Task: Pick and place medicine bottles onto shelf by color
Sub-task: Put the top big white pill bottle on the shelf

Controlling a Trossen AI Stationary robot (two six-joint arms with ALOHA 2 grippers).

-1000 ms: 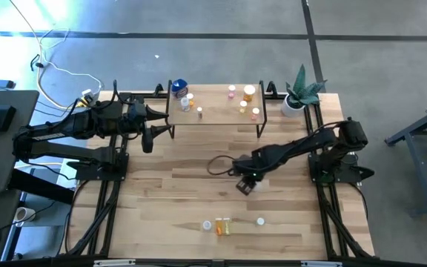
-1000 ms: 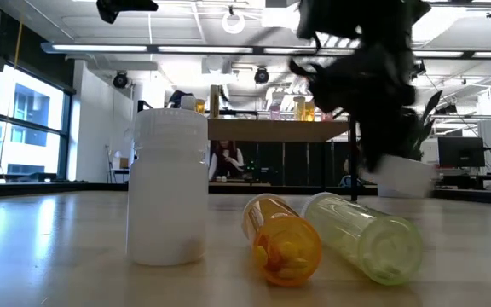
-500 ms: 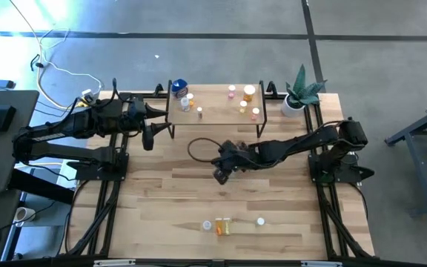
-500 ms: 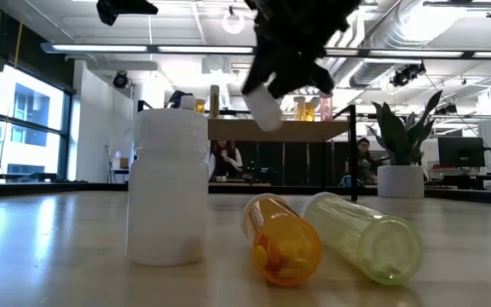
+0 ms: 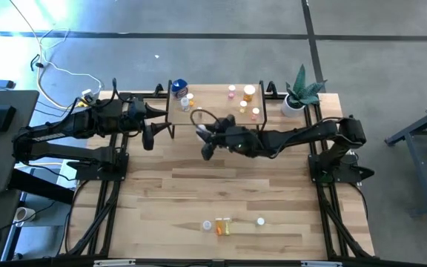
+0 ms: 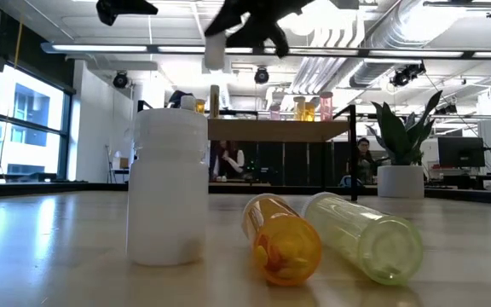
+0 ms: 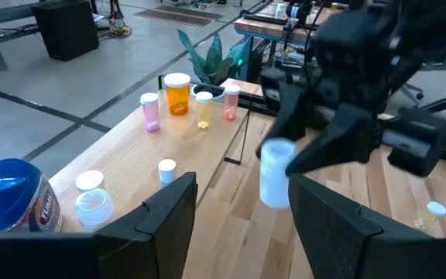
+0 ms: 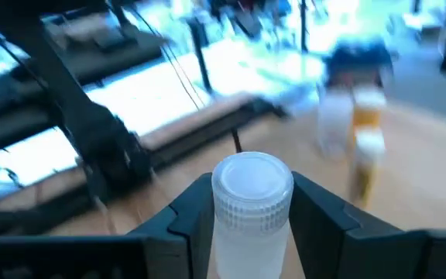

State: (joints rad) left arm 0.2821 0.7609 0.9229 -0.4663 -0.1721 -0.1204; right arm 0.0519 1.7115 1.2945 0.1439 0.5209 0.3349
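Right claw (image 5: 202, 139) grips a white bottle (image 8: 251, 203) just off the shelf (image 5: 215, 113) front edge; left claw (image 7: 238, 225) open.

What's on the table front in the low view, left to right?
White bottle standing upright → orange bottle lying on its side → clear yellowish bottle lying on its side. The orange and yellowish bottles lie side by side.

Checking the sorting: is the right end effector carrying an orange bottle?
No, the right end effector is shut on a white bottle with a white cap.
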